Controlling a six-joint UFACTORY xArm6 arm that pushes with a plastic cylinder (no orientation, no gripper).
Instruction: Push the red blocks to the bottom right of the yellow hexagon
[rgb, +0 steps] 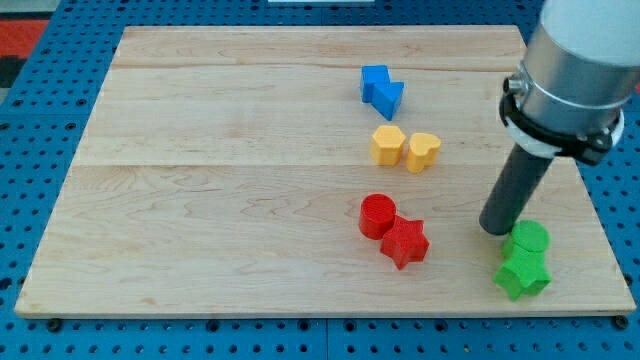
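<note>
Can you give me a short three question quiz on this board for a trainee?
1. True or false: my tip touches the red star.
2. Which block sits nearest my tip? A) blue cube B) green cylinder C) yellow heart
3. Fill in: the red cylinder lies toward the view's ____ from the yellow hexagon.

Key:
1. False; the tip stands well to the view's right of the star, with bare board between.
2. B; the tip is just at the view's upper left of it.
3. Bottom.
</note>
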